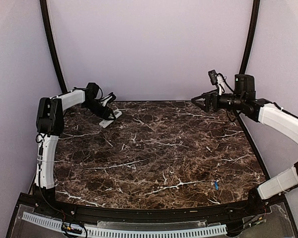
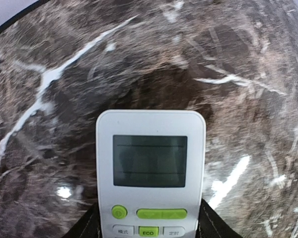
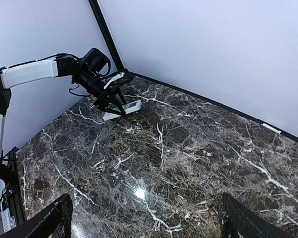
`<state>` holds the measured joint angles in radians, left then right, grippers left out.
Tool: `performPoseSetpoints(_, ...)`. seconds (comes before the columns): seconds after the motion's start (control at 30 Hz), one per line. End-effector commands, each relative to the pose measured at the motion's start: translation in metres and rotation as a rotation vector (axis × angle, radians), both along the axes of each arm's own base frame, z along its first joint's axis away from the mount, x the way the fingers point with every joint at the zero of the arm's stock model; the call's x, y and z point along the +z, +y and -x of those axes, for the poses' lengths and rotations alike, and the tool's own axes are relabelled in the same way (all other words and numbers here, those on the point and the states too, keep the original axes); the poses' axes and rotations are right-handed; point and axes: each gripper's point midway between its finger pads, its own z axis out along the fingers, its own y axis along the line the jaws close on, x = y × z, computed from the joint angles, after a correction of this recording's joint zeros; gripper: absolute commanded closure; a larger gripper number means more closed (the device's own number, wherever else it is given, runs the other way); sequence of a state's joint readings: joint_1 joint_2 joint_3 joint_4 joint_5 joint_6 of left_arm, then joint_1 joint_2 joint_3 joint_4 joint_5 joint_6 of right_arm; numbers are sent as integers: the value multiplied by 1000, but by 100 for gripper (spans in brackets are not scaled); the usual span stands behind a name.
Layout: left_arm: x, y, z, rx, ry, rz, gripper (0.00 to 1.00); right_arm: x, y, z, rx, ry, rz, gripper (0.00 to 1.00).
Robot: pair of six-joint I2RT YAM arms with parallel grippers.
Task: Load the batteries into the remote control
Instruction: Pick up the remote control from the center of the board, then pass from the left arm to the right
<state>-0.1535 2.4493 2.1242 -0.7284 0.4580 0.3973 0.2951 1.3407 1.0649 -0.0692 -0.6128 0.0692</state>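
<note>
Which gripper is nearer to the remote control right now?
Left. The left gripper straddles the remote control at the table's far left corner. The right gripper hangs open above the far right side, well across the table from it.

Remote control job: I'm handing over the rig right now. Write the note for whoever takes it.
Left gripper: at the far left of the table, fingers on either side of the remote control; whether they grip it yet is unclear.
Right gripper: open, empty, held above the far right of the table.
Remote control: screen and buttons face up, back not visible.
Batteries: one blue battery lies near the front right edge; no other is visible.
Done: nothing loaded.
Left: secure the remote, expose its back, fetch the battery, insert it.
</note>
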Motion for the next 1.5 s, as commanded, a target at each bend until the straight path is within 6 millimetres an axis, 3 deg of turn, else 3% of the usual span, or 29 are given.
performPoseSetpoints(0.0, 186, -102, 38, -134, -334, 340, 100, 65, 19, 26, 95, -119, -86, 1)
performPoseSetpoints(0.03, 175, -128, 66, -181, -302, 374, 100, 75, 24, 34, 126, -144, -99, 2)
performPoseSetpoints(0.07, 238, -143, 76, -234, -501, 456, 100, 85, 29, 43, 163, -168, -115, 1)
performPoseSetpoints(0.1, 230, -165, 104, -265, -469, 517, 100, 95, 36, 54, 215, -191, -135, 2)
performPoseSetpoints(0.13, 289, -172, 119, -298, -652, 628, 100, 103, 42, 64, 261, -215, -156, 1)
performPoseSetpoints(0.17, 282, -184, 141, -286, -589, 719, 100, 111, 48, 73, 299, -236, -176, 1)
performPoseSetpoints(0.2, 336, -183, 158, -310, -768, 857, 100, 116, 55, 83, 337, -253, -194, 1)
performPoseSetpoints(0.23, 330, -191, 175, -286, -682, 955, 100, 120, 60, 89, 367, -270, -210, 2)
performPoseSetpoints(0.27, 362, -187, 188, -304, -792, 1066, 100, 125, 67, 96, 396, -288, -224, 1)
performPoseSetpoints(0.37, 380, -199, 217, -324, -697, 1261, 100, 132, 91, 118, 478, -330, -257, 1)
performPoseSetpoints(0.5, 394, -213, 247, -408, -680, 1379, 100, 133, 113, 129, 535, -328, -296, 1)
performPoseSetpoints(0.67, 398, -231, 276, -507, -694, 1385, 100, 125, 136, 123, 558, -286, -319, 1)
performPoseSetpoints(0.9, 393, -240, 288, -540, -692, 1378, 100, 110, 160, 111, 547, -268, -307, 4)
performPoseSetpoints(1.07, 386, -246, 291, -542, -667, 1378, 100, 110, 171, 117, 607, -276, -305, 32)
performPoseSetpoints(1.27, 383, -249, 290, -537, -664, 1368, 100, 110, 170, 122, 606, -307, -308, 81)
performPoseSetpoints(1.37, 380, -250, 287, -524, -656, 1358, 100, 111, 167, 119, 568, -324, -287, 92)
performPoseSetpoints(1.4, 380, -251, 285, -512, -653, 1349, 95, 111, 165, 116, 544, -328, -274, 96)
performPoseSetpoints(1.43, 379, -250, 282, -491, -666, 1339, 70, 108, 163, 113, 512, -328, -251, 100)
performPoseSetpoints(1.47, 379, -249, 279, -465, -669, 1327, 56, 106, 160, 107, 467, -330, -227, 100)
